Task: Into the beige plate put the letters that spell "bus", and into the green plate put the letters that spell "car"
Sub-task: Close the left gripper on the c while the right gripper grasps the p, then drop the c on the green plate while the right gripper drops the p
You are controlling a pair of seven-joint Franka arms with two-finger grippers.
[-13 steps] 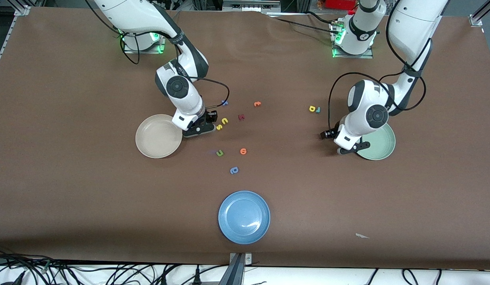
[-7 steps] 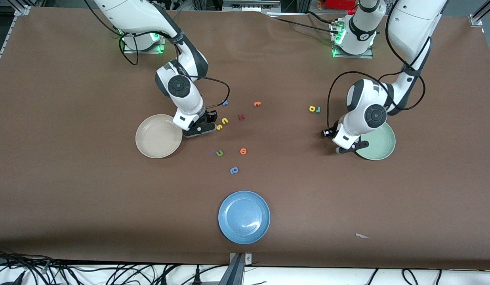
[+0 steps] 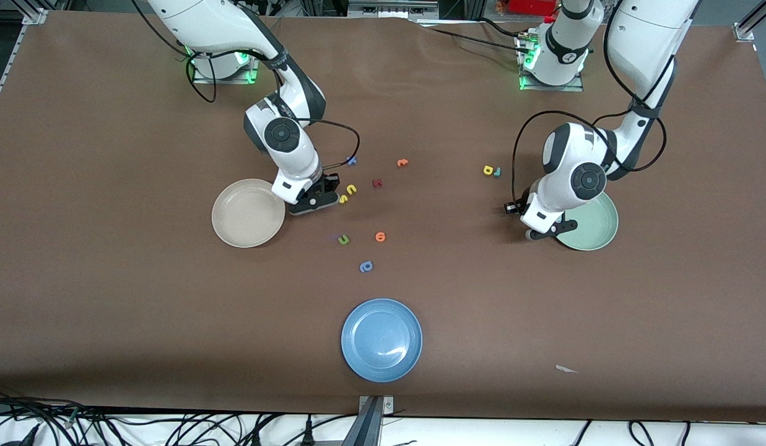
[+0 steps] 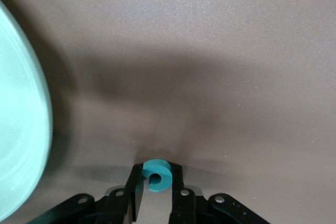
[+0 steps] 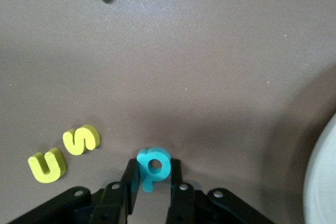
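My right gripper is down at the table beside the beige plate, shut on the teal "b". The yellow "s" and yellow "u" lie close by on the table, also seen as "u" and "s". My left gripper is low beside the green plate, shut on the teal "c". The yellow "a" and teal "r" lie together, farther from the front camera than that gripper. Both plates hold nothing.
A green "u", an orange letter and a periwinkle letter lie mid-table. Another orange letter, a dark red one and a small blue one lie farther back. A blue plate sits near the front edge.
Both grippers' fingers have closed in, the right on the teal "b" and the left on the teal "c". The arms have barely shifted.
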